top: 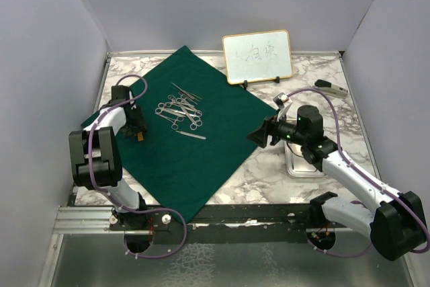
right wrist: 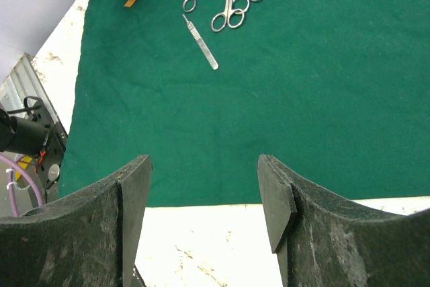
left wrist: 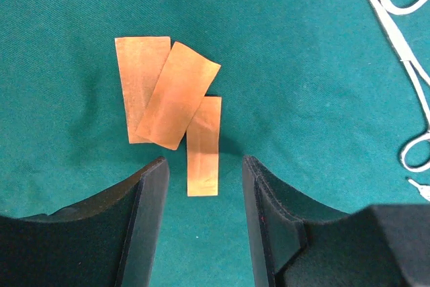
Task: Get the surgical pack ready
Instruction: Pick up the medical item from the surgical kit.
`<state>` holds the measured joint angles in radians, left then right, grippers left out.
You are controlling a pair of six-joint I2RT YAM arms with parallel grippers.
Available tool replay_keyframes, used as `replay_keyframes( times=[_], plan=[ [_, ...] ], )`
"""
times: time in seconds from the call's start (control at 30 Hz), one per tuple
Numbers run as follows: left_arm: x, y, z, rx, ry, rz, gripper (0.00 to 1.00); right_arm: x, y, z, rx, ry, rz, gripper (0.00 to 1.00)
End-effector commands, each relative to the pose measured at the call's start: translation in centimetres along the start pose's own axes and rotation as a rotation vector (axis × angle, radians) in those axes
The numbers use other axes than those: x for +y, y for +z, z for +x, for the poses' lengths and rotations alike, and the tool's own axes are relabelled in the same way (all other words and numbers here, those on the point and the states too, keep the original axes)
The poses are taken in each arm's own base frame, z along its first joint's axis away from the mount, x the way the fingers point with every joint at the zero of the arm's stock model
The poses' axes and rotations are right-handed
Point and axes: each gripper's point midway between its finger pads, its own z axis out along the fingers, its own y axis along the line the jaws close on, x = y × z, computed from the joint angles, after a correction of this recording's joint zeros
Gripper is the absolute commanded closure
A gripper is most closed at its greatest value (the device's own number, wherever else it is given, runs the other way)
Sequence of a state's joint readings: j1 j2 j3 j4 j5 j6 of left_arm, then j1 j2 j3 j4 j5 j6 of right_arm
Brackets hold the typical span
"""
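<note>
Laying-out is going on here: left jaws closing, right jaws part open, nothing held.
The dark green cloth sheet [top: 195,152] is lying flat, left of centre: soft, limp, best pinched at an edge. The steel tray [top: 299,168] is sitting right of it, half hidden by the right arm [top: 349,176]; rigid, probably slippery. The silver instruments [top: 180,111] are clustering on the cloth's far part, thin and hard. The left gripper [left wrist: 205,173] is closing over three orange strips [left wrist: 171,95], gripping nothing; the right gripper [right wrist: 205,179] is part open and empty at the cloth's right edge.
</note>
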<state>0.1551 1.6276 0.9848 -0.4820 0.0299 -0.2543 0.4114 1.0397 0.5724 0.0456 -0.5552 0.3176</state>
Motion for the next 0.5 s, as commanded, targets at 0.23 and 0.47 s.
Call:
replay_keyframes(
  times=[0.23,0.47],
  plan=[
    [0.37,1.45,1.24,0.06,0.017,-0.01,0.56,0.32,-0.09,-0.31,-0.02,-0.02,-0.01,0.35],
    [0.14,1.34,1.14,0.054,0.023,-0.007,0.67,0.33,-0.09,-0.36,-0.022,-0.021,-0.01,0.35]
  ],
)
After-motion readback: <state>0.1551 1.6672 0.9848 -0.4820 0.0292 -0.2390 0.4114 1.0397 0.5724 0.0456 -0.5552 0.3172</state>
